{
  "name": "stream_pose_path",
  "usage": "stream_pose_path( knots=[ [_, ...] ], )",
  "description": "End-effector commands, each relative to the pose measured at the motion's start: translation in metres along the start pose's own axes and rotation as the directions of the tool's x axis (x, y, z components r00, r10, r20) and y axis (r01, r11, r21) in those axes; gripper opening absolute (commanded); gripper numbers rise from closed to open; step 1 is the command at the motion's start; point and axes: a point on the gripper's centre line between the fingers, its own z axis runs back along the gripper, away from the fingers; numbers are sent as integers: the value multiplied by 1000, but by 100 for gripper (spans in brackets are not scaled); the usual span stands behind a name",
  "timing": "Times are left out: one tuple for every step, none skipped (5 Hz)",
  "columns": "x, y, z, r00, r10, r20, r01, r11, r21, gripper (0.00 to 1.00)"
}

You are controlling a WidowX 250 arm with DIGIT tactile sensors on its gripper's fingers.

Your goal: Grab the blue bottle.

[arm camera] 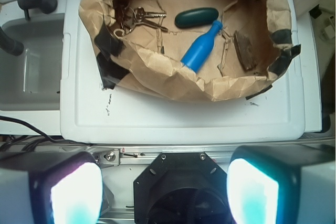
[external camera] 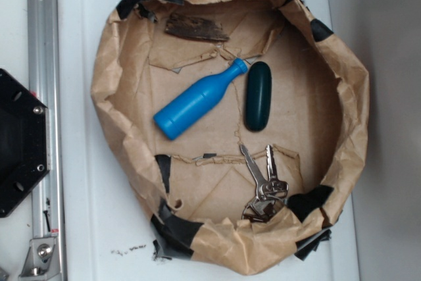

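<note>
The blue bottle (external camera: 197, 100) lies on its side in the middle of a crumpled brown paper bowl (external camera: 115, 77), its cap pointing up-right. The wrist view shows the blue bottle (arm camera: 200, 48) far ahead, inside the paper bowl (arm camera: 157, 66). My gripper (arm camera: 165, 190) hangs high above the robot base, well short of the bowl. Its two glowing pads (arm camera: 76, 195) stand wide apart with nothing between them. The exterior view does not show the gripper.
Beside the bottle's cap lies a dark green capsule (external camera: 258, 95). A bunch of keys (external camera: 264, 185) sits at the bowl's left side in the wrist view, a piece of bark (external camera: 196, 28) at its right side. The bowl rests on a white board (arm camera: 178, 116). The black robot base (external camera: 20, 139) is left.
</note>
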Motion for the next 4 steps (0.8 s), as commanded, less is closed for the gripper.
stream_pose_path(
  knots=[
    [90, 20, -66, 941, 338, 8, -334, 933, -130, 100],
    [113, 39, -95, 867, 480, 135, -439, 863, -250, 100],
    [114, 76, -129, 862, 449, 235, -418, 892, -173, 100],
    [115, 93, -178, 930, 326, 170, -309, 944, -118, 100]
  ],
)
